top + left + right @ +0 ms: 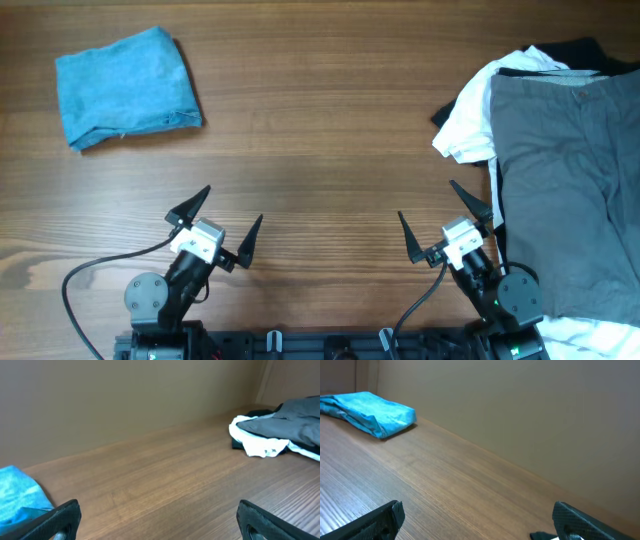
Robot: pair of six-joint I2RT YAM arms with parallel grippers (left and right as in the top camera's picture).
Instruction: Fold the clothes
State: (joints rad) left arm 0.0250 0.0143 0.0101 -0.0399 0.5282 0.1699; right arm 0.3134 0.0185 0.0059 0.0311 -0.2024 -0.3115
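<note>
Just left of the grey shorts (570,170), your right gripper (426,198) hangs well above the bare table (330,130), fingers spread wide and nothing between them. Its base sits against the shorts' near left corner. Further left of the shorts, your left gripper (233,202) is spread just as wide and is equally empty.

The shorts lie flat on top of a heap, with a white piece (470,110) spilling out from under their left edge and a black piece (575,48) showing beyond their far edge. Their right side runs out of the overhead view. Well to the far left of the shorts, a light-blue piece (125,85) sits in a compact folded pad.

Expect the shorts to be light, limp woven cloth that sags and drapes once lifted. They should not be slippery. Take them at the waistband or a hem, where the doubled fabric gives your fingers bite, and pinch shallow so the white piece underneath does not come along.

Their long axis runs away from your base. What looks like the waistband lies at the far end, and the legs point back toward you.
</note>
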